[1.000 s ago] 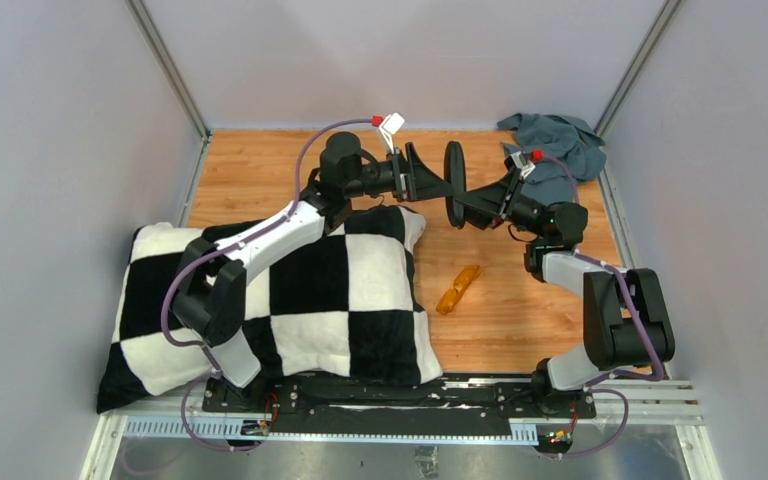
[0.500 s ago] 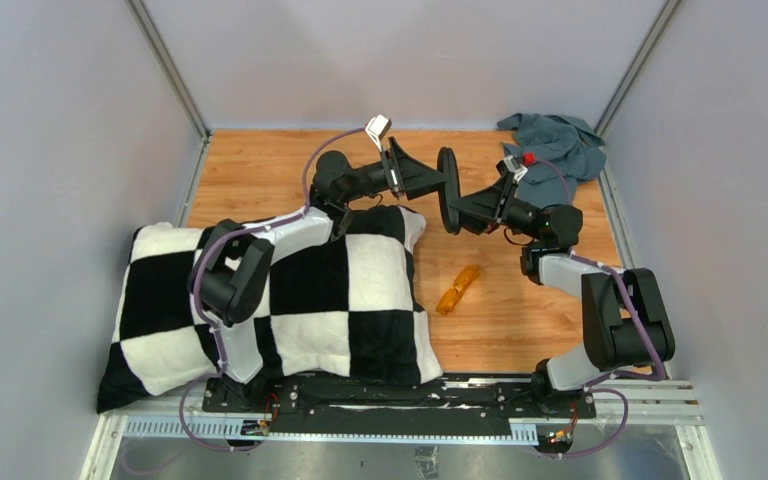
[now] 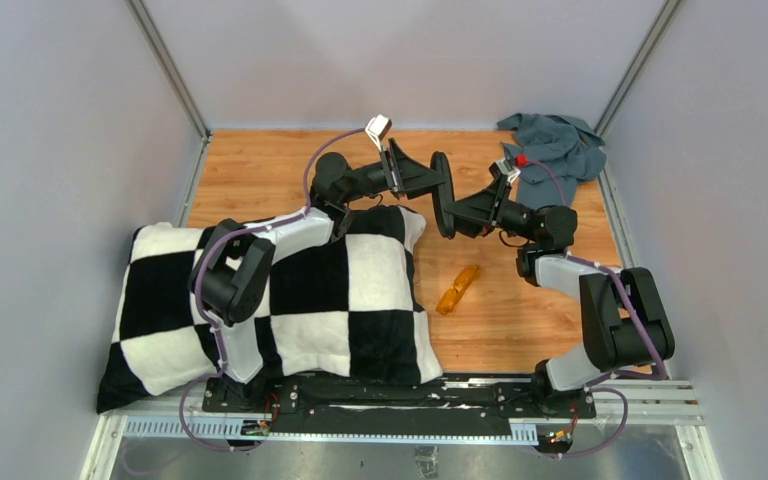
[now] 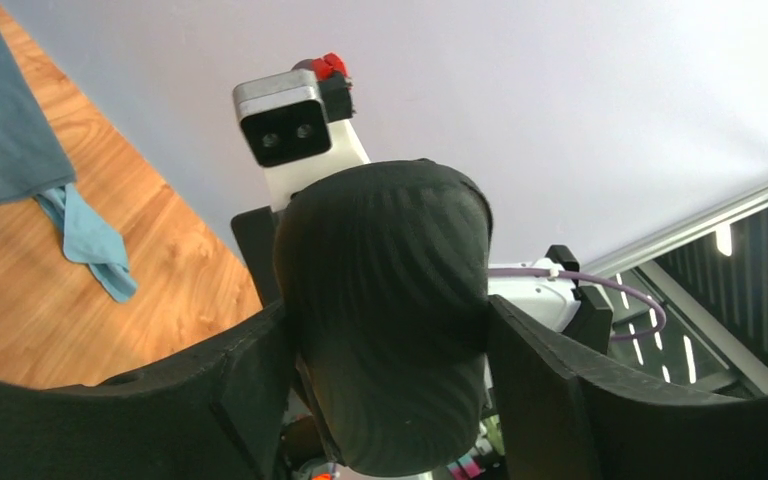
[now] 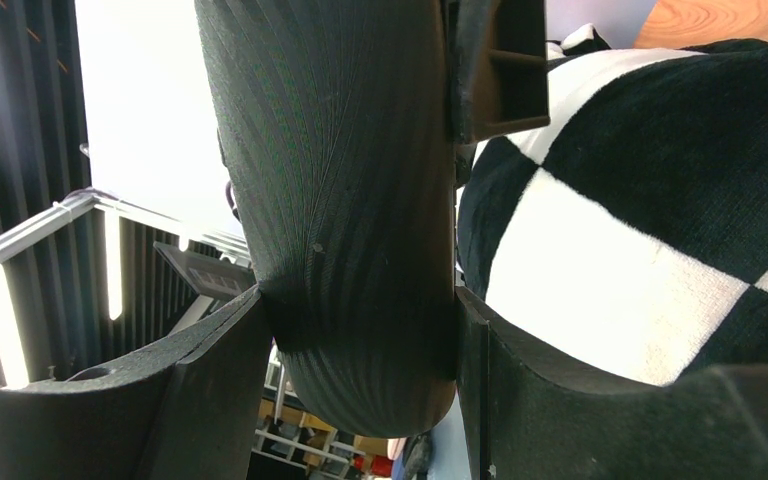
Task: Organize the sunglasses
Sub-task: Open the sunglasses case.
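The amber-orange sunglasses (image 3: 458, 288) lie folded on the wood floor, right of the pillow, with no gripper near them. The black capsule-shaped case (image 3: 442, 195) is held in the air at the back middle, end-on between both arms. My left gripper (image 3: 434, 182) is shut on it from the left, and my right gripper (image 3: 450, 212) is shut on it from the right. In the left wrist view the case (image 4: 385, 320) fills the gap between the fingers of the left gripper (image 4: 385, 400). In the right wrist view the case (image 5: 340, 200) sits clamped in the right gripper (image 5: 360, 340).
A black-and-white checked pillow (image 3: 280, 300) covers the near left; it also shows in the right wrist view (image 5: 660, 250). A grey-blue cloth (image 3: 557, 145) lies bunched at the back right corner. A small light-blue cloth (image 4: 90, 245) lies beside it. Grey walls enclose the wood floor (image 3: 520, 310).
Both grippers and the case between them have shifted a little to the left and nearer the pillow. The left arm's elbow folded back earlier. The sunglasses have not moved.
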Robot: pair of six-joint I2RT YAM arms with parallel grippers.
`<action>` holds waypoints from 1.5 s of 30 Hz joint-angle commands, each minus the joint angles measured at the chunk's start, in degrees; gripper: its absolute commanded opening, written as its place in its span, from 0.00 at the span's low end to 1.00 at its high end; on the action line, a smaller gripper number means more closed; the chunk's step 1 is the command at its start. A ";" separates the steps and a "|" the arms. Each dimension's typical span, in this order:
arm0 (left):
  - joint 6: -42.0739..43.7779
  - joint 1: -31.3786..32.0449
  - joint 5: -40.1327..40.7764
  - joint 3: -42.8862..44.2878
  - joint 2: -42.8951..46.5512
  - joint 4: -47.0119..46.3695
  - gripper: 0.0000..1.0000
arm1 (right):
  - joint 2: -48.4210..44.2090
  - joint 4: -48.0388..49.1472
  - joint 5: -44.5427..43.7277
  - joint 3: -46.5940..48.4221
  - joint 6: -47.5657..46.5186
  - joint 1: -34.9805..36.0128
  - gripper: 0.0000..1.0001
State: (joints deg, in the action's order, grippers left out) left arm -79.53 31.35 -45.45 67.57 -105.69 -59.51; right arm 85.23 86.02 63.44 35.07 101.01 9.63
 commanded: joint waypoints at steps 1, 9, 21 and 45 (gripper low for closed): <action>0.72 -0.15 -0.08 -0.23 1.56 -0.43 0.63 | -0.15 5.38 0.20 -0.12 -0.07 0.92 0.13; 0.02 -0.23 -1.35 -0.29 1.25 -1.36 0.00 | 1.50 5.39 -3.79 -1.34 2.65 0.92 0.08; -16.38 -4.25 -7.78 1.14 -5.25 -28.88 0.00 | 3.26 5.34 -13.61 -3.52 17.20 1.05 0.04; -8.15 -4.46 -17.52 2.05 -1.27 -29.21 0.00 | 6.60 5.36 -23.10 -6.46 30.23 2.95 0.00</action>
State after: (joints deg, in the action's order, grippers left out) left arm -88.79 25.04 -58.02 67.94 -111.33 -80.82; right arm 89.95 90.96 41.76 29.65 119.57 11.84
